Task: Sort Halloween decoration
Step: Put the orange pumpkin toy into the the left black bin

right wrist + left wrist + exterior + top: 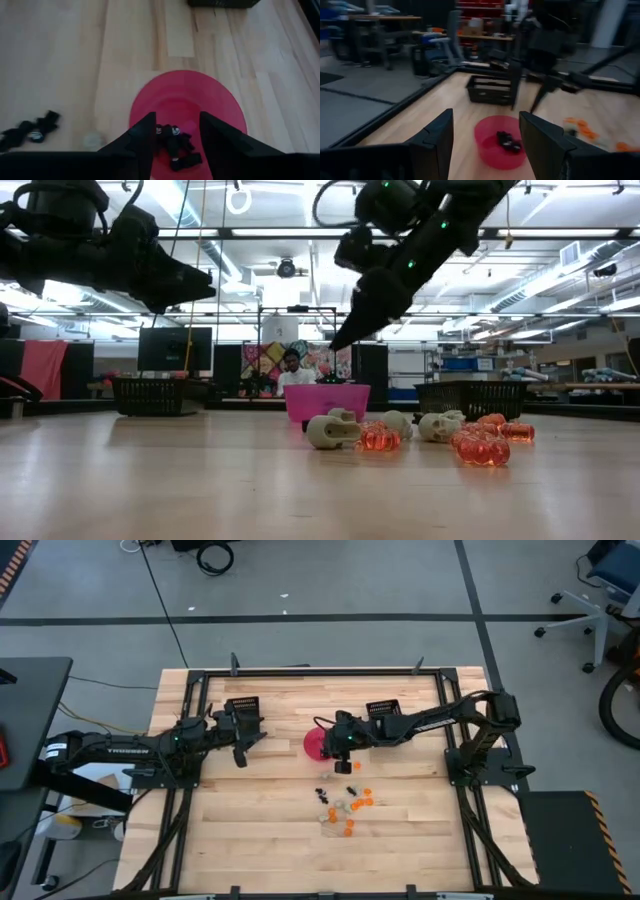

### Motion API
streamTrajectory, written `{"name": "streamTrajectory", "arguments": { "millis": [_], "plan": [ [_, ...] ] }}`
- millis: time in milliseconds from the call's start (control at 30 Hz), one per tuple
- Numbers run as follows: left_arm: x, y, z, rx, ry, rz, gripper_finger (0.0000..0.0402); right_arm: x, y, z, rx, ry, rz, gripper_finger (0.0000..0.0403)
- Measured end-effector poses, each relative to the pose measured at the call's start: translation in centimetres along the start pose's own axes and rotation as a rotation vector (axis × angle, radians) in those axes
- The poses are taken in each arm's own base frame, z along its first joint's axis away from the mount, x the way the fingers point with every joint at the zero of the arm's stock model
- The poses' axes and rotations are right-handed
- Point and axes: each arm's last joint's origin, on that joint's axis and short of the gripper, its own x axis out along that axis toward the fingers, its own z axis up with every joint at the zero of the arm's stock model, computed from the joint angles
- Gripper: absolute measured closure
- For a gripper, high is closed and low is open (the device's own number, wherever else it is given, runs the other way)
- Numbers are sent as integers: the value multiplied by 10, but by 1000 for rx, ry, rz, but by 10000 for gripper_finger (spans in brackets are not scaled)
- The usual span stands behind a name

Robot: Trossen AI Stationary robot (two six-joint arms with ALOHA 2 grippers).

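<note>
My left gripper (241,743) hangs over the bare wood on the left side of the table (250,840), just in front of the left black tray (244,705), its fingers spread wide with nothing between them; past those fingers (438,135) I look across at the pink bowl (501,142), where a few black trinkets (508,142) lie inside. Moving toward the middle, the pink bowl sits on the table, and my right gripper (343,762) is directly over its right side, pointing down. Its fingers (145,134) stand apart with a gap between them, and through that gap I see the black pieces resting on the bowl's floor; nothing looks pinched, though the view between the tips is tight, so I say that with some caution. Behind this arm stands the right black tray (384,707). Nearer the front, right of the bowl, the remaining Halloween decoration (345,808) lies scattered on the wood: a few black pieces (322,787), then whitish-grey skulls (333,430) and orange pieces (483,445).
</note>
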Motion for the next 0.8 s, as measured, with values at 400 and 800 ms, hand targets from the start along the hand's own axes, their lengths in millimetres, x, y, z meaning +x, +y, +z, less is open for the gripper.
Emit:
{"name": "streamTrajectory", "arguments": {
  "millis": [400,800],
  "plan": [
    [1,-2,-2,1,20,-55,207,-15,24,-35,60,270,74,247],
    [1,-2,-1,4,12,-53,207,-6,34,-80,100,292,35,209]
  ]
}}
